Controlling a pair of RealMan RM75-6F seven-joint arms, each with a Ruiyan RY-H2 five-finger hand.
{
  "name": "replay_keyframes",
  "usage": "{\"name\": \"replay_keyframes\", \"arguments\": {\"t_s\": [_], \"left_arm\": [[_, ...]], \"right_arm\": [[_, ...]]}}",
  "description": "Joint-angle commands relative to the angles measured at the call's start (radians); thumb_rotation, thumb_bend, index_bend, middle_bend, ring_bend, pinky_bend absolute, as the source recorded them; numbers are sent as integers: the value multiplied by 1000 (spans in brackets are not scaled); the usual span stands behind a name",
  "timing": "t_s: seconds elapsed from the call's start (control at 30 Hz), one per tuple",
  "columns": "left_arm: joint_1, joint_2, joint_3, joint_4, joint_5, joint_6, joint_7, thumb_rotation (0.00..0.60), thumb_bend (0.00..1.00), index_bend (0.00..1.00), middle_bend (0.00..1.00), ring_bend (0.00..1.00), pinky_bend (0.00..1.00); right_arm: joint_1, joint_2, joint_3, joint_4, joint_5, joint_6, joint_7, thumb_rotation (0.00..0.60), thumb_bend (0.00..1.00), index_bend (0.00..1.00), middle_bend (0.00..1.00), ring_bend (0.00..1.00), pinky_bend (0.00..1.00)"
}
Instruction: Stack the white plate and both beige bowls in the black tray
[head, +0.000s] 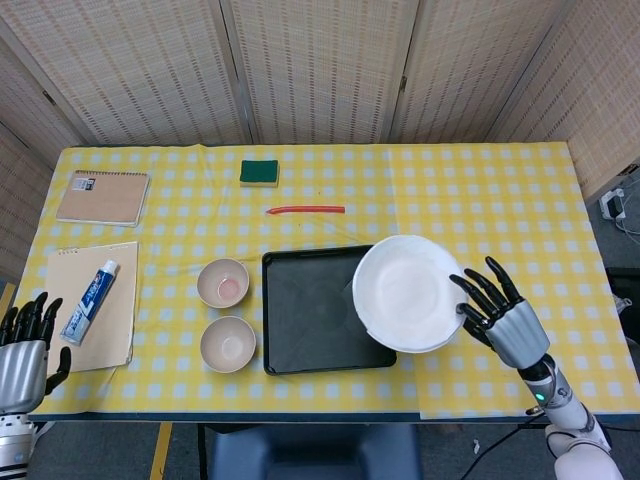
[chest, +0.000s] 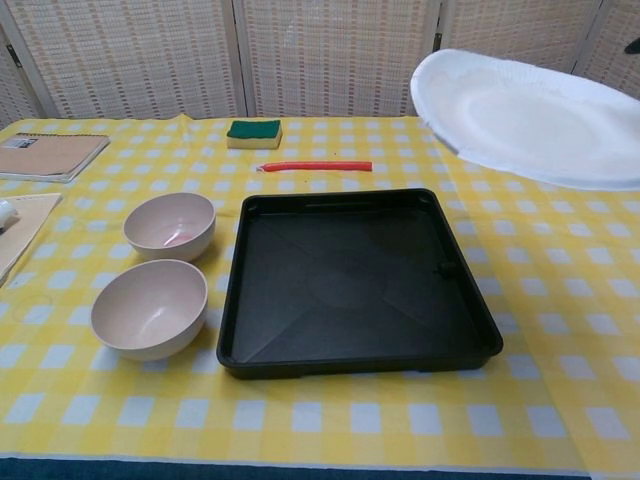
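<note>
My right hand (head: 502, 320) holds the white plate (head: 408, 292) by its right rim, lifted well above the table and over the right part of the black tray (head: 312, 310). In the chest view the white plate (chest: 530, 118) hangs high at the upper right, above the black tray (chest: 355, 285). Two beige bowls stand left of the tray: the far bowl (head: 223, 282) (chest: 170, 225) and the near bowl (head: 228, 343) (chest: 150, 307). My left hand (head: 25, 352) stays at the table's near left corner, fingers apart, holding nothing.
A green sponge (head: 259, 171) and a red stick (head: 306, 210) lie behind the tray. A spiral notebook (head: 102, 196) sits at the far left. A toothpaste tube (head: 90, 300) rests on a beige pad (head: 95, 305) near the left edge.
</note>
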Motion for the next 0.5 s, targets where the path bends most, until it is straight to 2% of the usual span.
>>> {"name": "replay_keyframes", "arguments": {"t_s": [0.03,0.43,0.5], "left_arm": [[3,6,-1,-3,2,5,-8,600,563,0,0,0,0],[8,27,-5,-9,-5,2,-41,600,559,0,0,0,0],[9,33,-6,-11,-7,3,-47,600,559,0,0,0,0]], "right_arm": [[28,-18,-21,-3,-21,-36,-23,600,451,734,280,226,7],[128,-93,-92,10,-87,-242,-76,600,451,734,276,227,7],[154,-106,-115,13,-108,-304,-90,600,451,733,274,226,7]]}}
